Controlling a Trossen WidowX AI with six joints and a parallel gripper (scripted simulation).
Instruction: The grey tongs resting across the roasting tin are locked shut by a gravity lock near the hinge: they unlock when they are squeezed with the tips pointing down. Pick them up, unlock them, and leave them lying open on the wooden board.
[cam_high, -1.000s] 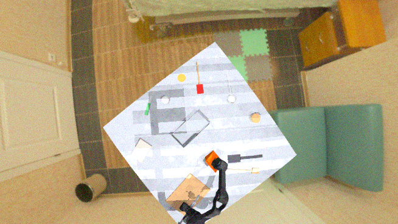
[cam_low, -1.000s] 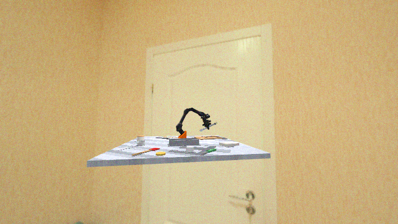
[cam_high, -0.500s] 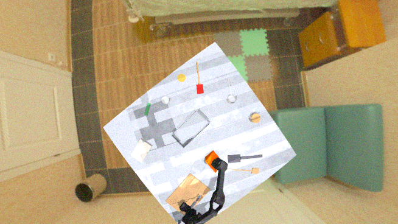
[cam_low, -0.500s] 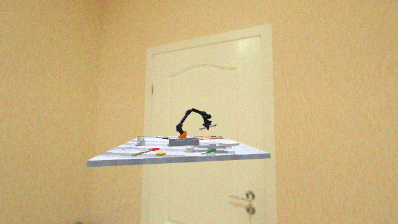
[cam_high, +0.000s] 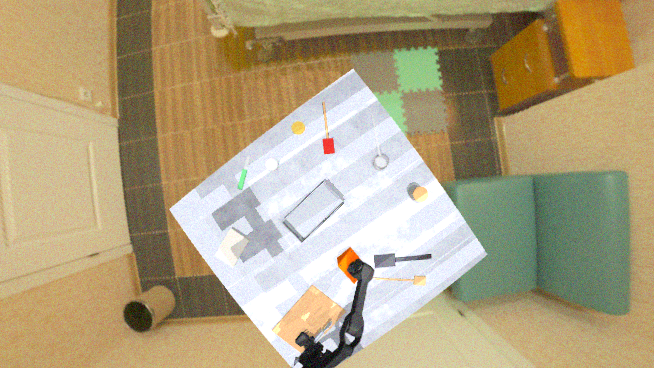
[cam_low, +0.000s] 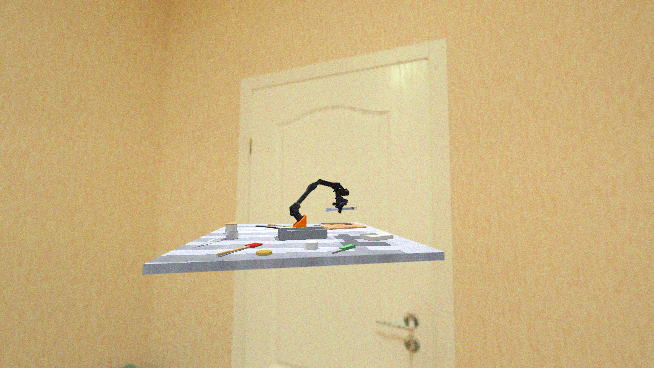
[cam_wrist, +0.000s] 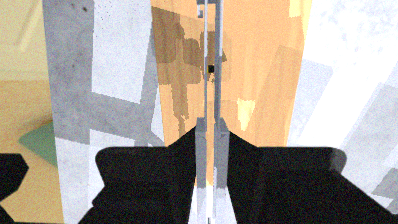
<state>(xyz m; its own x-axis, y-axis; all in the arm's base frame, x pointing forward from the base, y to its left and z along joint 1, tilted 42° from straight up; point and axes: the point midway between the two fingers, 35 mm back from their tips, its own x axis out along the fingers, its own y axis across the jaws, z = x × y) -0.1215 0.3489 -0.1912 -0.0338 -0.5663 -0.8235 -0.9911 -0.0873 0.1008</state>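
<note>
Above the wooden board, your gripper is clamped on the grey tongs, with both black fingers pressed against the two arms near their rear end. In the wrist view the tongs run straight ahead from the gripper, their two arms close together and nearly parallel, and a small dark lock sits between them further along.

From the exterior view you can see the tongs held roughly level in the air, well above the table, not touching the board beneath.

From the top view the gripper hangs at the near edge of the table, with the board directly ahead of it and below. The roasting tin lies well beyond the board, further out from the gripper, with nothing across it.
</note>
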